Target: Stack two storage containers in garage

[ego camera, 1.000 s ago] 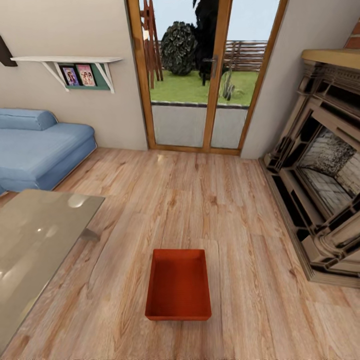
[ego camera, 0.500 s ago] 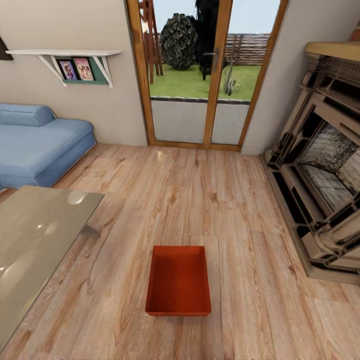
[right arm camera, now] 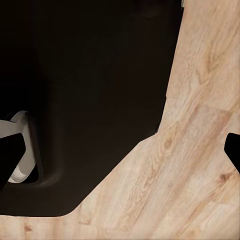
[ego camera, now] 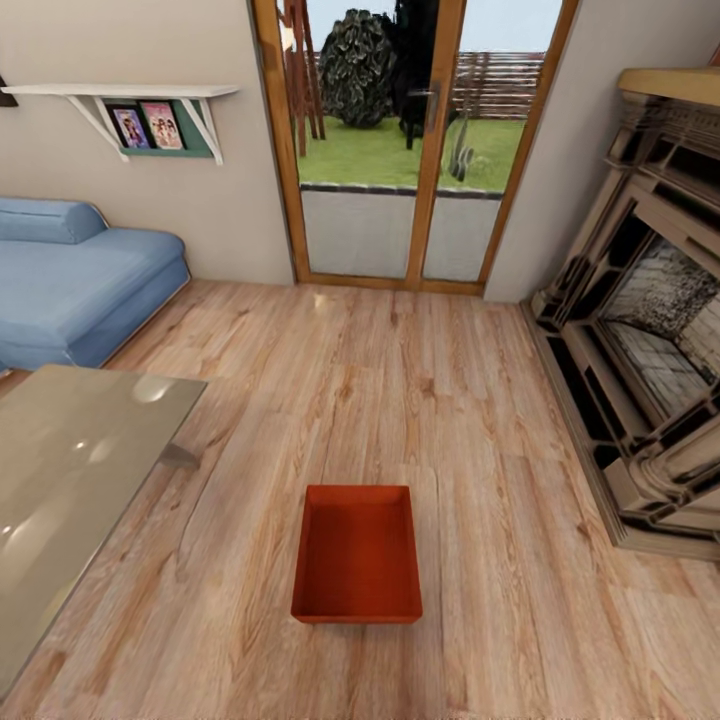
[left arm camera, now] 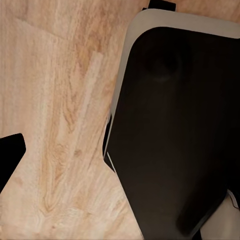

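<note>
In the head view, a blue sofa is seen at the far left, with a glass-topped table nearer. One red-orange storage container is set open side up on the wood-plank floor of the living room, low and centre, its long axis pointed away toward the glazed door. A fireplace is placed at the right. In the wrist views the robot's dark base is seen above planks; whether either end effector is spread or pressed together cannot be told.
</note>
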Controlling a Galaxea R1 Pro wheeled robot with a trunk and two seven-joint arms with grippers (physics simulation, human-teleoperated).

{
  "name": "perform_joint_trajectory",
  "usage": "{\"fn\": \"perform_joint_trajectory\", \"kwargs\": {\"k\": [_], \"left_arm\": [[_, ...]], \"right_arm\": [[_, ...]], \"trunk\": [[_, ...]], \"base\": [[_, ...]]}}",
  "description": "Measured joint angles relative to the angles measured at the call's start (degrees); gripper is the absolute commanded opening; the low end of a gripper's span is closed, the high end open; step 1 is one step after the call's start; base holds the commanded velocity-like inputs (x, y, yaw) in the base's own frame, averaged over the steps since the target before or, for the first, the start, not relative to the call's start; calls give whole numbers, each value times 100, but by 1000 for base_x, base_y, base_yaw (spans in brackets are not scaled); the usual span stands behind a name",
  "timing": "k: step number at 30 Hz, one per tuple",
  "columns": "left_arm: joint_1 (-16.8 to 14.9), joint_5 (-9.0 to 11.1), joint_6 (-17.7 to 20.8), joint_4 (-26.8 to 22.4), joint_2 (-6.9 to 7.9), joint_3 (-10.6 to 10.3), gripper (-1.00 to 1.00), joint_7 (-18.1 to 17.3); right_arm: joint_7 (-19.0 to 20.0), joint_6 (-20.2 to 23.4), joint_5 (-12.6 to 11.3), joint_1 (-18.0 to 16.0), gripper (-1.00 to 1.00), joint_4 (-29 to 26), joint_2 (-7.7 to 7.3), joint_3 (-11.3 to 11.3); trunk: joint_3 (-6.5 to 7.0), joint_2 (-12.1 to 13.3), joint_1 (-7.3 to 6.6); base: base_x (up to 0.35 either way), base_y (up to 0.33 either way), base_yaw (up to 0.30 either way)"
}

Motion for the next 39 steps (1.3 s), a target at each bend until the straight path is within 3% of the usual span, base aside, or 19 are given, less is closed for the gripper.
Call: {"fn": "perform_joint_trajectory", "kwargs": {"k": [39], "left_arm": [[0,0,0,0,8,1,100,6]], "right_arm": [[0,4,0,0,100,0,0,0]], "trunk": [[-360,0,0]], "base": [[0,0,0]]}}
